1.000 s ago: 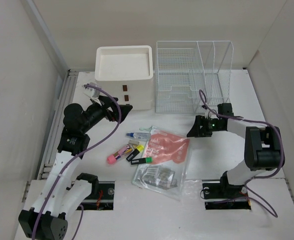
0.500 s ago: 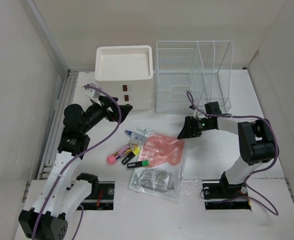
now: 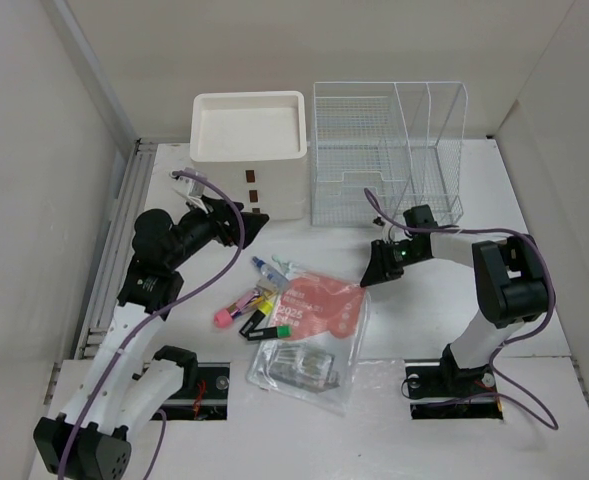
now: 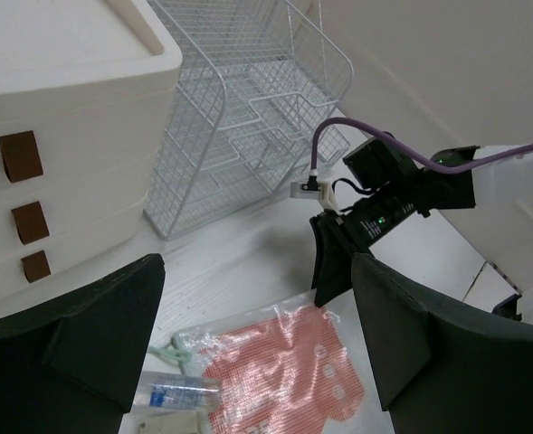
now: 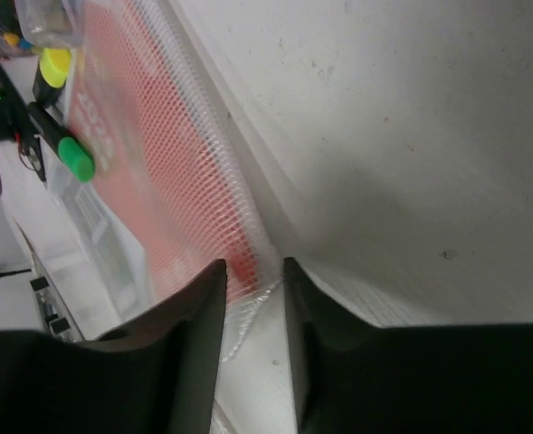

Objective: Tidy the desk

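Right hand [image 5: 252, 271] stands narrowly apart astride the pouch [image 5: 157, 154]; left hand [image 4: 257, 267] gapes wide.

Drawer unit [image 3: 249, 150] stands at far left of the desk [image 3: 454, 320]; wire rack [image 3: 386, 150] just right of it. Pouch [image 3: 319, 312] lies flat at centre, nearer. Markers [image 3: 252, 305] lie against its left edge.

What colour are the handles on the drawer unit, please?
The handles are brown squares on the white drawer unit, clearest in the left wrist view.
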Tool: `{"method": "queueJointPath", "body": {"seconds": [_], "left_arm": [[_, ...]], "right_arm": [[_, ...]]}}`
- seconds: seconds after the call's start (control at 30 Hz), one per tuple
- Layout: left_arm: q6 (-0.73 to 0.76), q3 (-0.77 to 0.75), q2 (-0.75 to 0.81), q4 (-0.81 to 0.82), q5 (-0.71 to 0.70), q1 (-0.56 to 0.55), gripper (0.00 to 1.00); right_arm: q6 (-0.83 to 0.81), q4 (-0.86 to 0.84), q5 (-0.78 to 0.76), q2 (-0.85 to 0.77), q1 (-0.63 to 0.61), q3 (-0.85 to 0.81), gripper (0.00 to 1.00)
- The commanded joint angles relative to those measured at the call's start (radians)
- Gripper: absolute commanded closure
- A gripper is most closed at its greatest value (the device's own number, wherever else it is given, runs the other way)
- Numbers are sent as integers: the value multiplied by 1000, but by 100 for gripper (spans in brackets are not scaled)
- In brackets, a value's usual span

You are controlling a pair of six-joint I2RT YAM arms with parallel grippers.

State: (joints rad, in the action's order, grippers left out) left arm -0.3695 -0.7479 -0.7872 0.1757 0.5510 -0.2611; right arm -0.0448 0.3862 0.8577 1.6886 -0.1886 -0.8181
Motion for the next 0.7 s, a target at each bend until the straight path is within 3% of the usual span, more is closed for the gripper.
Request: {"method": "queueJointPath", "body": {"seconds": [0.0, 0.17, 0.2, 0.43, 0.67], "left_arm": [[-26, -1, 29, 1, -32, -10, 19], [-26, 9, 51, -8, -33, -10, 20], [-26, 9, 61, -18, -42, -10, 20], [-6, 18, 71, -38, -42, -10, 20], [12, -2, 62, -38, -31, -10, 20]], "right_arm": [[-20, 28, -11, -32, -2, -9, 70], [-20, 19, -11, -23, -2, -9, 91], [-20, 8, -11, -23, -2, -9, 99], [-20, -7, 0, -137, 52, -10, 100], [-39, -53, -98, -417, 98, -21, 100]]}}
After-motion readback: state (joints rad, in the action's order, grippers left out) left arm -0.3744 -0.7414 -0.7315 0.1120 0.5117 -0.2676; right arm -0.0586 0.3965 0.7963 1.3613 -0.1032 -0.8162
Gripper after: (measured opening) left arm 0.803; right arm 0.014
